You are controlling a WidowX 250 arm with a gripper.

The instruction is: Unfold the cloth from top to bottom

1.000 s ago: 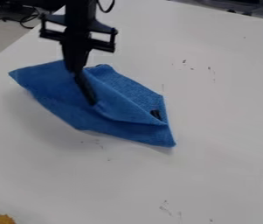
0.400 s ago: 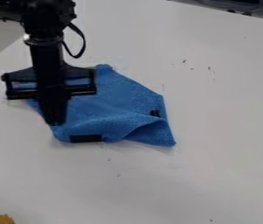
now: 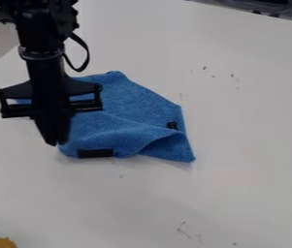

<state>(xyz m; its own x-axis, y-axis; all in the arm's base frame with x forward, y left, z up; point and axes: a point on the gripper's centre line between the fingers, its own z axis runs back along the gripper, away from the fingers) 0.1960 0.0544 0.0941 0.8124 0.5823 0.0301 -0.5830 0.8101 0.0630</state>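
"Blue cloth (image 3: 135, 104), soft and finely nubbly, lies on the smooth white counter (image 3: 213, 203) in the camera view. Where's the gripper (image 3: 56, 144)?"

"By the cloth's lower left edge, hanging down. Whether the jaws are spread or pressed together, I can't tell."

"So which step is this?"

"Part-way through unfolding, I'd say: the upper part looks fairly flat, but a creased fold (image 3: 168, 147) bunches at the lower right, beside the pointed corner (image 3: 191, 159). A dark oblong patch (image 3: 95, 153) sits on the near edge."

"And next?"

"Probably pinch a single layer of that fold and draw it nearer, without dragging the whole cloth."
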